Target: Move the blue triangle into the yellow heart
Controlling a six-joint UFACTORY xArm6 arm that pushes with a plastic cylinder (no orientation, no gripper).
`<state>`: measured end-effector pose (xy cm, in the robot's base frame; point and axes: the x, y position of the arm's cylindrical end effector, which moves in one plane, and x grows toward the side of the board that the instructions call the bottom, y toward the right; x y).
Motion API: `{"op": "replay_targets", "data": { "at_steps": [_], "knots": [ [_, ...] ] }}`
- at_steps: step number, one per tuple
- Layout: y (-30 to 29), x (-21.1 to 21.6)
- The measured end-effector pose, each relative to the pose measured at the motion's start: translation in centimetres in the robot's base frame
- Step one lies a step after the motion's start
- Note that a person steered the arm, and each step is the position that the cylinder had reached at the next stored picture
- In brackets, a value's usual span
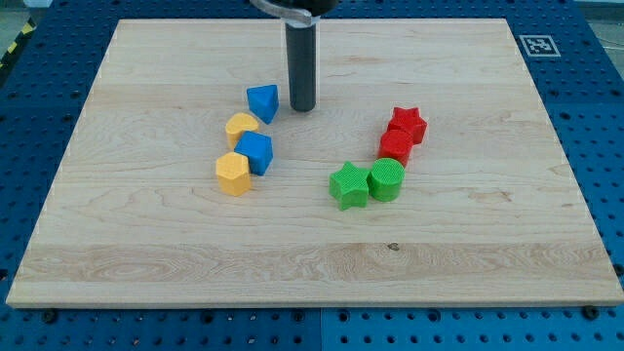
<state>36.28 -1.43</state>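
Observation:
The blue triangle (263,101) lies on the wooden board left of centre, near the view's top. The yellow heart (241,126) lies just below and left of it, touching or nearly touching. My tip (302,106) stands on the board just to the right of the blue triangle, a small gap apart. A blue cube-like block (255,152) sits right below the yellow heart, and a yellow hexagon block (232,174) sits below and left of that.
A red star (407,124) and a red block (395,146) sit at centre right. A green star (349,185) and a green round block (386,179) lie just below them. The wooden board (146,253) rests on a blue perforated table.

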Motion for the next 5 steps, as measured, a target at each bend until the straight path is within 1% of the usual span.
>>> {"op": "replay_targets", "data": {
  "at_steps": [1,2,5],
  "knots": [
    [0.3,-2.9],
    [0.1,-4.3],
    [-5.5,2.2]
  ]
}}
